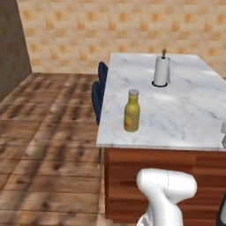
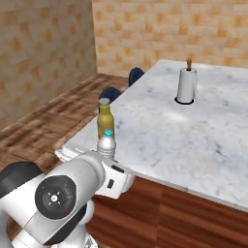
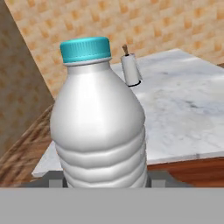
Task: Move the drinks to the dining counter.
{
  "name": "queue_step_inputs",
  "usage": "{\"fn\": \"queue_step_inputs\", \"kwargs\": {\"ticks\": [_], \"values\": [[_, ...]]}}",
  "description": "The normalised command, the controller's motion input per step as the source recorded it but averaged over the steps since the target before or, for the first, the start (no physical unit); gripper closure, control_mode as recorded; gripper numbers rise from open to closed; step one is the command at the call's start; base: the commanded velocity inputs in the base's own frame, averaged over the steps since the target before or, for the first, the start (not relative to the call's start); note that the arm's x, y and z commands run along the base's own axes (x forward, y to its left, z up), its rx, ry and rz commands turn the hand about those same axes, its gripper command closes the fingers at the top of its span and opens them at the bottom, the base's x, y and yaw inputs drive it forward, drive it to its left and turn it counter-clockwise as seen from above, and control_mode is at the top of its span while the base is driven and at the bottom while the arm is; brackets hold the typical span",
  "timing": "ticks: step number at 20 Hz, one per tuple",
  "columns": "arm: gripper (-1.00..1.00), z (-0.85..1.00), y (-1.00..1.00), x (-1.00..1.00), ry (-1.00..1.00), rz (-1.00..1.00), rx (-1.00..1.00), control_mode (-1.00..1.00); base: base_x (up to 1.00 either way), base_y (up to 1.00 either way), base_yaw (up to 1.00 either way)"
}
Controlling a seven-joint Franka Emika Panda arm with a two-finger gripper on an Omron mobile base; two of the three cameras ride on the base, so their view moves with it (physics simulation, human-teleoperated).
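The small white ribbed water bottle with a blue cap stands upright between my fingertips, and my gripper is shut on its lower body. From the right base view the water bottle is held at the near left corner of the dining counter, just above my hand. The amber-yellow bottle with a grey cap stands upright on the marble top of the dining counter near its front left corner. In the right base view the amber bottle is right behind the water bottle.
A white paper towel roll on a black stand sits further back on the counter, also in view as the roll. Blue stools stand along the counter's left side. Wooden floor stretches to the left.
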Motion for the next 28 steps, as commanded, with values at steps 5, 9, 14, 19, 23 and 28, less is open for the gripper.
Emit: {"fn": "queue_step_inputs", "kwargs": {"ticks": [5, 9, 14, 19, 23, 28], "values": [[1.0, 0.0, 0.0, 0.0, 0.0, 0.0, 0.0, 1.0, 1.0, -0.4, -0.11], [1.0, 0.0, 0.0, 0.0, 0.0, 0.0, 0.0, 1.0, 1.0, -0.19, -0.24], [1.0, 0.0, 0.0, 0.0, 0.0, 0.0, 0.0, 1.0, 1.0, 0.0, -0.35], [1.0, 0.0, 0.0, 0.0, 0.0, 0.0, 0.0, 1.0, 0.95, -0.12, -0.35], [1.0, 0.0, 0.0, 0.0, 0.0, 0.0, 0.0, 1.0, 0.6, -0.4, -0.22], [1.0, 0.0, -0.31, 0.23, 0.0, -0.02, 0.05, -1.0, 0.06, -0.13, -0.03]]}}
